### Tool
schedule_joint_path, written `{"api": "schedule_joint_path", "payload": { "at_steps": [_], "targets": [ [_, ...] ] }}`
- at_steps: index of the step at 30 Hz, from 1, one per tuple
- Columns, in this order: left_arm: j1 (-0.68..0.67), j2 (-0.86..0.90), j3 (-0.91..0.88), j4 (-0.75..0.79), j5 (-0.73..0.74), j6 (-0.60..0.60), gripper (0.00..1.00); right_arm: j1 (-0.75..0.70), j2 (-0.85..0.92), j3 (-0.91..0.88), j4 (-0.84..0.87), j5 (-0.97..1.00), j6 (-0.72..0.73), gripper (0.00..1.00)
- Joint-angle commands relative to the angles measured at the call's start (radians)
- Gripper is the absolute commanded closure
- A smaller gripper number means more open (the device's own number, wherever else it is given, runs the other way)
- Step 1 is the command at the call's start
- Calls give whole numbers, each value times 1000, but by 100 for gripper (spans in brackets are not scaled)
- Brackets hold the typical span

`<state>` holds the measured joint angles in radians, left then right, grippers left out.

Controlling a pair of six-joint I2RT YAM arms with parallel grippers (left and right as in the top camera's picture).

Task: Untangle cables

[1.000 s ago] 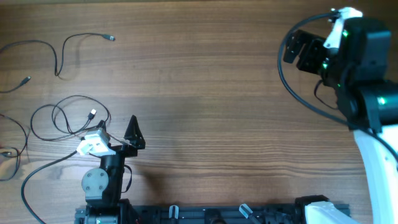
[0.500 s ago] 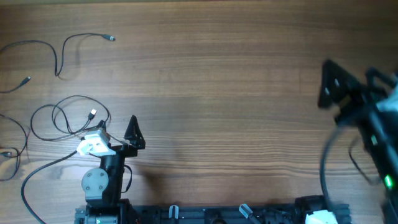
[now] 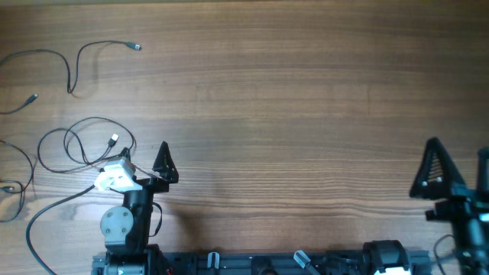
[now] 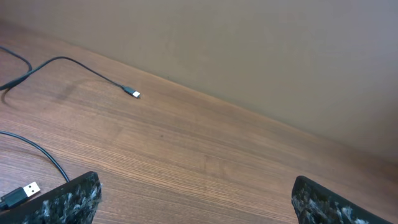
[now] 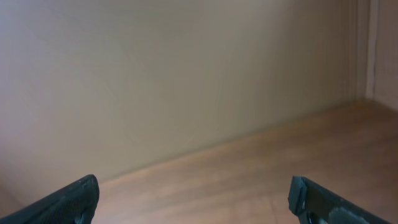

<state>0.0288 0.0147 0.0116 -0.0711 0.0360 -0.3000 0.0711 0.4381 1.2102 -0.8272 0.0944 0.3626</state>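
Observation:
Several thin black cables lie separate at the table's left. One cable [image 3: 76, 65] curves at the top left and ends in a small plug [image 3: 137, 47], also seen in the left wrist view as a plug [image 4: 135, 94]. A looped cable [image 3: 84, 141] with a USB plug [image 3: 113, 140] lies just left of my left gripper [image 3: 144, 159]. Another strand [image 3: 15, 179] runs off the left edge. The left gripper [image 4: 196, 202] is open and holds nothing, with the USB plug [image 4: 28, 188] beside its left finger. My right gripper [image 3: 458, 172] stands open and holds nothing at the bottom right, far from the cables, and appears again as the gripper [image 5: 194, 199].
The left arm's base [image 3: 122, 225] and its thicker black cable [image 3: 46, 214] sit at the front left. A rail [image 3: 267, 263] runs along the front edge. A plain wall [image 5: 186, 74] rises behind the table's far edge.
My right arm has swung from the upper right of the table down to the bottom right near the front edge. The left arm and the cables have not moved.

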Motion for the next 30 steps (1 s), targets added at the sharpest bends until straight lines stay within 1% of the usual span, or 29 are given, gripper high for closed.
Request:
{"api": "schedule_joint_path", "payload": {
  "at_steps": [1,5,6,11,15,20,24,26,30],
  "targets": [
    [7,-9,-6,-3,16,16,0,-6,-111,-217,132,38,6,0],
    [7,-9,-6,-3,16,16,0,-6,-233,-509,348,40,14,0],
    [7,-9,-6,-3,16,16,0,-6,-269,-598,400,41,55,0],
    [7,-9,-6,-3,16,16,0,-21,-384,-846,608,93,195,0],
    [7,-9,-6,-3,16,16,0,-30,-434,-958,699,89,221,0],
    [7,-9,-6,-3,16,16,0,-30,-435,-1055,775,86,224,0],
    [7,-9,-6,-3,16,16,0,-30,-435,-1162,875,84,299,0],
    [7,-9,-6,-3,16,16,0,-30,-435,-1198,922,77,299,0],
    [7,-9,-6,-3,16,16,0,-30,-435,-1205,927,73,260,0]
  ]
}}
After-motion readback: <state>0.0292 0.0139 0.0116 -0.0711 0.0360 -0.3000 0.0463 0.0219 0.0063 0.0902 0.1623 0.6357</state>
